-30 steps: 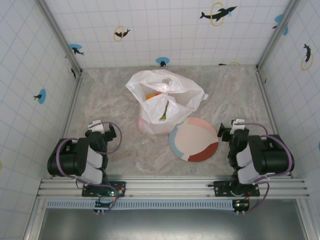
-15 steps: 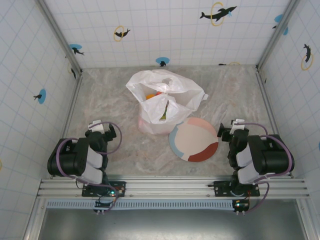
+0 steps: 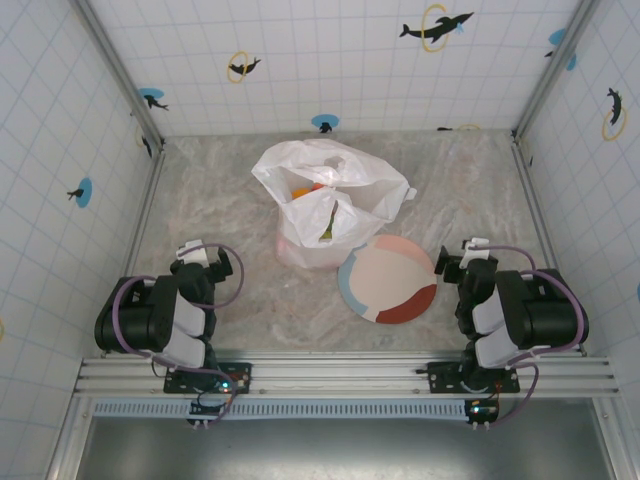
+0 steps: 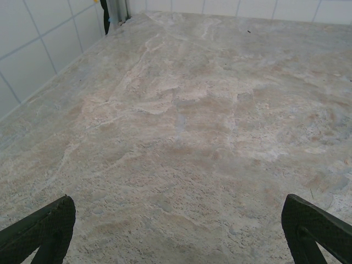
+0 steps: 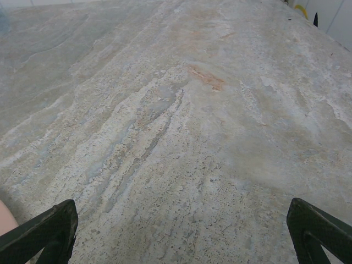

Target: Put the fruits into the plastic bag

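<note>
From overhead, translucent white plastic bag [image 3: 335, 205] holding orange fruits [image 3: 302, 189] beside round pink-grey-red plate [image 3: 388, 280]; at wrists, left gripper [image 4: 177, 225], right gripper [image 5: 181, 228] spread wide over marbled tabletop [image 4: 181, 110].

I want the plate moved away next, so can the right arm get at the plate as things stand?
Probably yes. The plate lies flat just beside the right gripper, only bare table between them, and the jaws stand open and empty.
</note>
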